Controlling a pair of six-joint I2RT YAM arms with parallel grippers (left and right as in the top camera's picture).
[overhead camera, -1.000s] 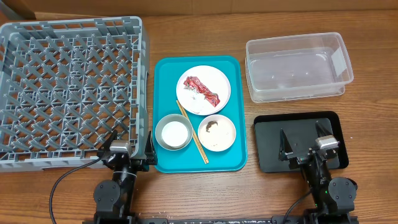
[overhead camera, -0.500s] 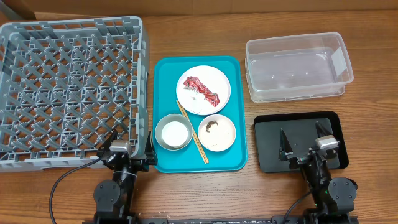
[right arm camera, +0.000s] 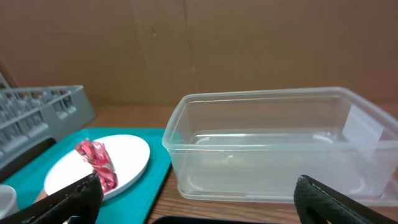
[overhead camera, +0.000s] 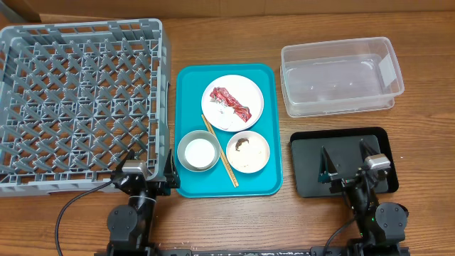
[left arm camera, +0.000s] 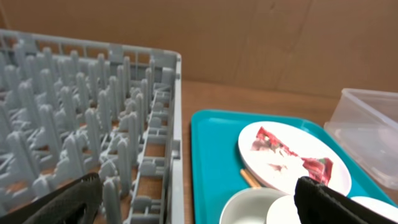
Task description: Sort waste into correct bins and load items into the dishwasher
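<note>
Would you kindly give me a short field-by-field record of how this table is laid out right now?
dish rack: empty, beside the teal tray
teal tray: holds plate, two bowls, chopsticks
white plate: carries the red wrapper
plain bowl: white inside, no scraps seen
second bowl: holds a brown scrap
chopsticks: lying diagonally between the bowls
clear tub: empty
black tray: nothing seen in it
left gripper: jaws open, at the rack's near corner
right gripper: jaws open, over the black tray
</note>
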